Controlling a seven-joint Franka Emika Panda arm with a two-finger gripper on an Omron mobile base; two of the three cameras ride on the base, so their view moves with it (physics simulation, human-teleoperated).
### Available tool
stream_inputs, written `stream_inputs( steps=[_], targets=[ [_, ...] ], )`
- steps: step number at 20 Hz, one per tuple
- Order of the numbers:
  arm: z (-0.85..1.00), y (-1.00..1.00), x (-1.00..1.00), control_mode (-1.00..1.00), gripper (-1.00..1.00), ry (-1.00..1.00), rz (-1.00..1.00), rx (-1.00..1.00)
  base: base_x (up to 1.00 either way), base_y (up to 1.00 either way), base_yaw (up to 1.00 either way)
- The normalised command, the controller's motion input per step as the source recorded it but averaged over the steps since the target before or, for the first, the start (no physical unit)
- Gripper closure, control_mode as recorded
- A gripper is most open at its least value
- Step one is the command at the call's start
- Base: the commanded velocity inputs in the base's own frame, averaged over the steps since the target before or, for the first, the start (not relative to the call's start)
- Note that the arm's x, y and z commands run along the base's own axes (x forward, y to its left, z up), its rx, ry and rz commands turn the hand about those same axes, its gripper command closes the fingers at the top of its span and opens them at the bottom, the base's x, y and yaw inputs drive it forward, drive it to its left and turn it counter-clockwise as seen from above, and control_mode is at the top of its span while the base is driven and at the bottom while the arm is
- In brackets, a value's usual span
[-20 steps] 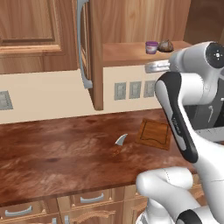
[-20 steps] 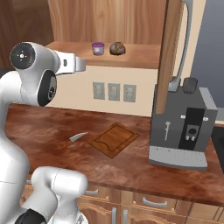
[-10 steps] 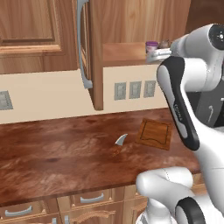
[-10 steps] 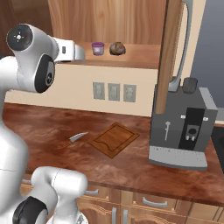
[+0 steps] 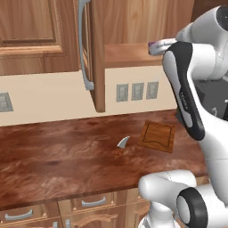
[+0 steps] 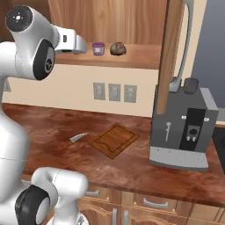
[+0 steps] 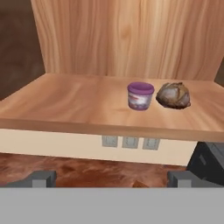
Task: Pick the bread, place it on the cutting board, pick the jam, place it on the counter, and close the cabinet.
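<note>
Nothing of the task is judged to be done yet. The bread point(image 7: 173, 95) is seen on the light wooden shelf point(image 7: 65, 103) of the open cabinet point(image 6: 173, 52), and the jam point(image 7: 140, 96) stands just beside it, upright. The cutting board point(image 6: 114, 139) lies bare on the bench point(image 6: 52, 132), with nothing placed on it. The cabinet door point(image 5: 89, 49) is swung out, so the closing is also left. All steps remain: the bread to the board, the jam to the bench, then the door.

The hand point(image 7: 113, 178) is held in front of the shelf, well apart from both things. Its two dark fingertips point(image 7: 43, 178) are spread wide and nothing is held between them, so it is released.

The bread is a rounded, rough brown-grey lump with an uneven crust; a firm but irregular grip can be expected. The jam is a small cylinder with a purple lid and a pale lilac body, smooth in look. The shelf is of plain pale wood with fine grain. The bench is of dark reddish, mottled wood. The board is a flat medium-brown rectangle with a dark groove inside its edge. A curved grey-bladed knife point(image 6: 75, 139) lies beside the board, not touching it.
</note>
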Motion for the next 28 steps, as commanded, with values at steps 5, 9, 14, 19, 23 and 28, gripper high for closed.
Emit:
stream_inputs(
  steps=[5,9,14,19,23,28],
  targets=[
    [0.00,-0.04,0.11,-1.00,-1.00,0.00,0.00,0.00,0.00,0.00,0.00],
    [-0.06,0.00,0.23,-1.00,-1.00,0.00,0.00,0.00,0.00,0.00,0.00],
    [-0.09,0.00,0.33,-1.00,-1.00,0.00,-0.02,-0.02,0.00,0.00,0.00],
    [-0.14,-0.06,0.27,-1.00,-1.00,0.00,-0.01,0.00,0.00,0.00,0.00],
    [-0.13,-0.10,0.25,-1.00,-1.00,0.00,-0.01,0.00,0.00,0.00,0.00],
    [-0.02,-0.12,0.31,-1.00,-1.00,0.00,-0.01,0.00,0.00,0.00,0.00]
  ],
)
